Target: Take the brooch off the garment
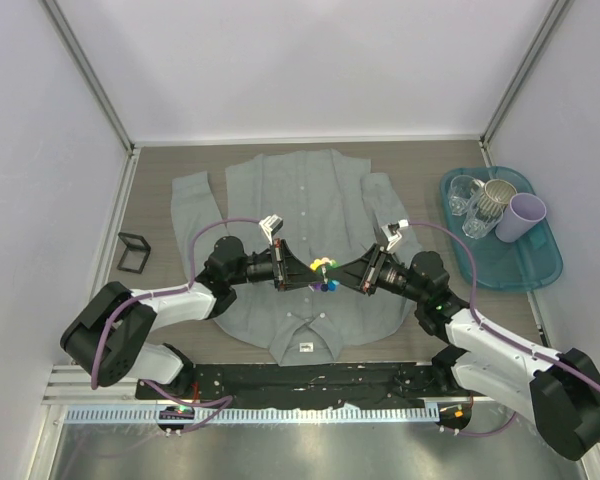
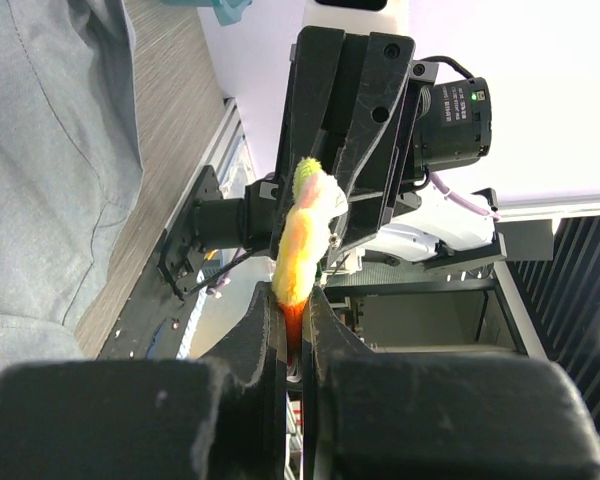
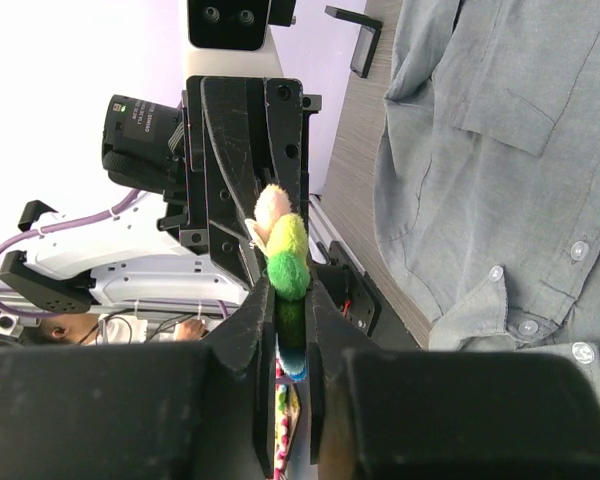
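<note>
I see the brooch [image 1: 323, 272] above the middle of the garment [image 1: 280, 190], clenched by my left gripper [image 1: 309, 270] from nine o'clock and my right gripper [image 1: 341, 279] from three. It seems featherlight and soft-petalled; I judge rim pinches safest.

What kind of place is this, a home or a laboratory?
Probably a robot laboratory cell: white panel walls enclose the table, and a left arm and right arm are mounted at its near edge.
</note>
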Controlling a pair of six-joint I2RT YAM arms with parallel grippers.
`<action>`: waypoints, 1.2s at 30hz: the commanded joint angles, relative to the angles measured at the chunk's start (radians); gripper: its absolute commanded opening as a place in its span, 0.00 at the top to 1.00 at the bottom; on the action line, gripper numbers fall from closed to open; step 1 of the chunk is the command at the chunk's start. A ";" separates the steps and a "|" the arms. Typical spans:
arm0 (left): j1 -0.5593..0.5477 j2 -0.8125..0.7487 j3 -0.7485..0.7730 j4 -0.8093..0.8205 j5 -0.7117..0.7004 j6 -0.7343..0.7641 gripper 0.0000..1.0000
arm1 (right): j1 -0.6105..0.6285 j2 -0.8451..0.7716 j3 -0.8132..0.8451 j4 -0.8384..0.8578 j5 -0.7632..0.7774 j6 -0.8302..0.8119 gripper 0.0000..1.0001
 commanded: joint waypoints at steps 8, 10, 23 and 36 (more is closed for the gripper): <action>0.005 -0.011 -0.018 0.156 -0.013 -0.029 0.70 | -0.001 -0.053 -0.006 0.043 0.024 0.006 0.99; 0.004 -0.011 -0.026 0.182 -0.012 -0.041 0.62 | -0.003 -0.067 -0.004 0.017 0.041 -0.001 0.99; 0.004 0.019 0.008 0.206 -0.010 -0.059 0.57 | -0.001 -0.056 -0.001 -0.002 0.049 -0.015 0.99; -0.013 0.068 0.039 0.206 -0.024 -0.064 0.61 | -0.003 -0.057 0.017 -0.040 0.049 -0.049 0.99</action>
